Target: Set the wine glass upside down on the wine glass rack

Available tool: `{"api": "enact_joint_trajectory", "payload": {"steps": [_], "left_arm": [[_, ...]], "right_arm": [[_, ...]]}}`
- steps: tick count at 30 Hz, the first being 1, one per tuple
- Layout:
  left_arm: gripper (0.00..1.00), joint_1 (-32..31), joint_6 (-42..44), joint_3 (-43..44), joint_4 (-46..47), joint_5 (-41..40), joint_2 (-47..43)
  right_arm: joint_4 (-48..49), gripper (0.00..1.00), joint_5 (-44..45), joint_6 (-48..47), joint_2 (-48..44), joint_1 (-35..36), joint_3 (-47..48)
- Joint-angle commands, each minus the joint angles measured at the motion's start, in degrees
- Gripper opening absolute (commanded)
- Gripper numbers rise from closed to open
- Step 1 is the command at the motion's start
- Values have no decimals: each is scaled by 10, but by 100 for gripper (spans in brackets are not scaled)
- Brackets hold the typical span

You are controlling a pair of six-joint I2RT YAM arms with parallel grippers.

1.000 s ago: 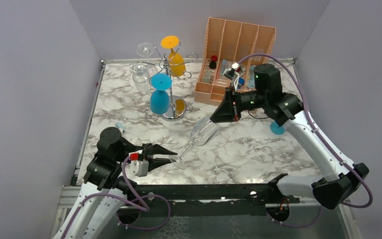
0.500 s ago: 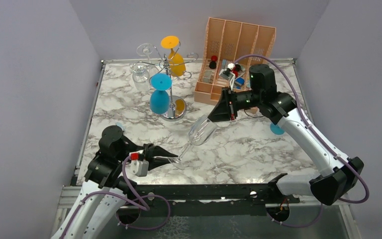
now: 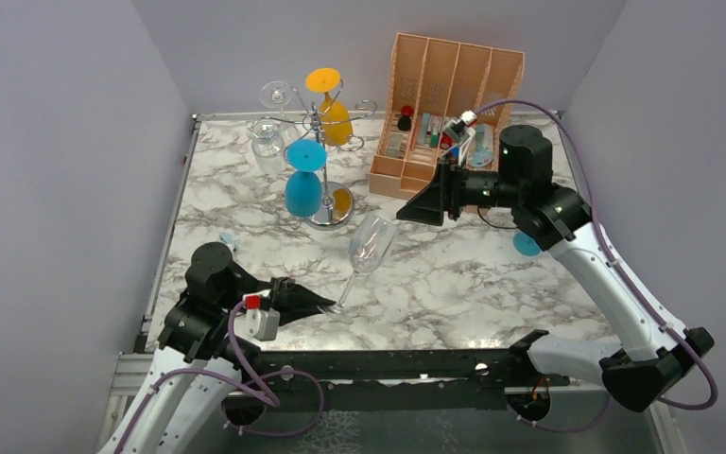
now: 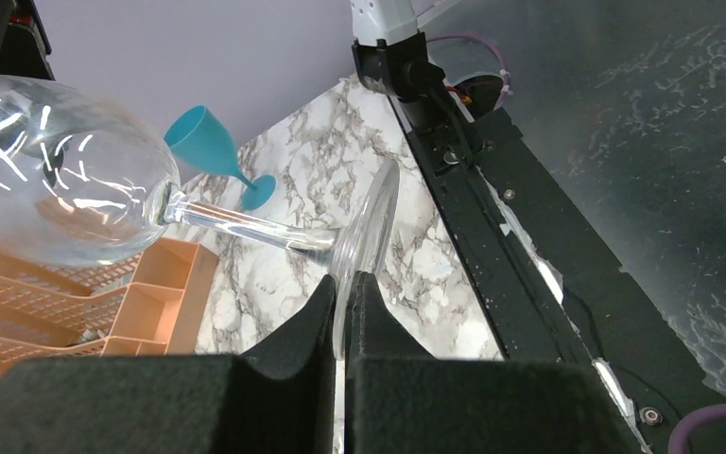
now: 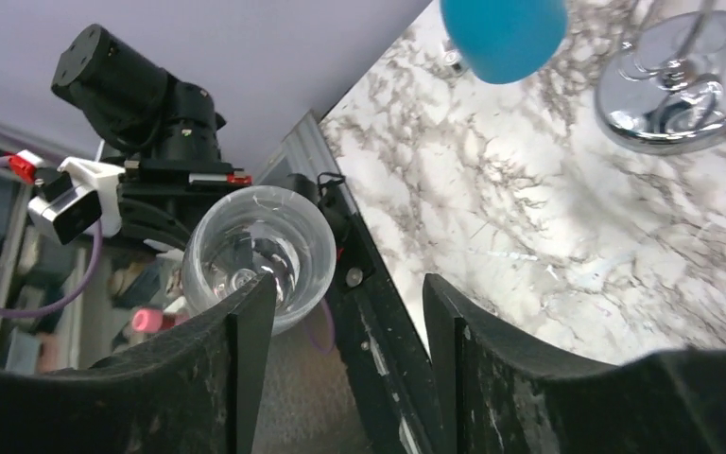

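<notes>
Now | left pincer (image 4: 345, 295) clamps wine glass (image 3: 369, 241) foot | right pincer (image 3: 408, 213) apart

The wine glass rack (image 3: 321, 165) stands on the table (image 3: 492, 284) at its far left, with hung glasses (image 3: 302, 192) on its left, far and near sides. Right of it, along the far edge, stands the slotted organiser (image 3: 454, 71). Near the table's middle is the wine glass (image 3: 371, 241), tilted: its foot lies near and left, between the fingers of the left gripper (image 3: 326, 305), and its bowl points far and right. The right gripper (image 3: 404, 216) is just beyond the bowl, apart from it. A goblet (image 3: 527, 244) stands at the right, partly behind the right arm.
</notes>
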Motion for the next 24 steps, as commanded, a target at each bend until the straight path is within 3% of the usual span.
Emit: {"api": "enact_joint_trajectory", "payload": {"steps": [1,13,18,24], "left_arm": [[0,4,19,29,19,-3,7],[0,4,-76,78,56,-79,52],[0,5,-107,109,70,-92,73],[0,4,-115,133,91,-103,107]], "right_arm": [[1,64,127,8,-52,0,-31],[87,71,140,-32,-177,0,-138],[184,71,66,-65,-246,0,-208],[269,71,40,-111,-306,0,-313]]}}
